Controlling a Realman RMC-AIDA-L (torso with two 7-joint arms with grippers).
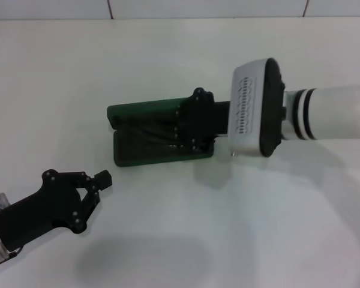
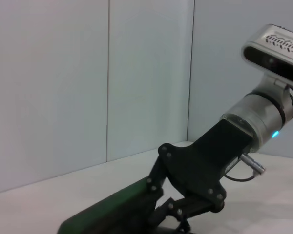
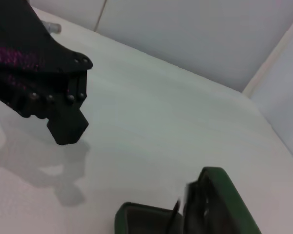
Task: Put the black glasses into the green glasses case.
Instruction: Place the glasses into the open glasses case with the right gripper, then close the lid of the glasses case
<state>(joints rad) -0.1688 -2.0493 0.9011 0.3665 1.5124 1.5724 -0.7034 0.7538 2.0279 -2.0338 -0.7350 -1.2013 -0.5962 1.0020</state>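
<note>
The green glasses case (image 1: 138, 155) lies open in the middle of the white table, its lid (image 1: 145, 112) raised on the far side. My right gripper (image 1: 179, 137) reaches in from the right and sits low inside the case's right half. The left wrist view shows it (image 2: 181, 220) pointing down into the case (image 2: 112, 209). The black glasses do not show clearly; the gripper covers that part of the dark lining. My left gripper (image 1: 102, 178) is shut and empty, low over the table in front of and left of the case. It also shows in the right wrist view (image 3: 68, 130).
The white table (image 1: 228, 240) stretches around the case, with a tiled wall edge (image 1: 168, 18) at the back. The right arm's wrist camera housing (image 1: 255, 108) hangs to the right of the case.
</note>
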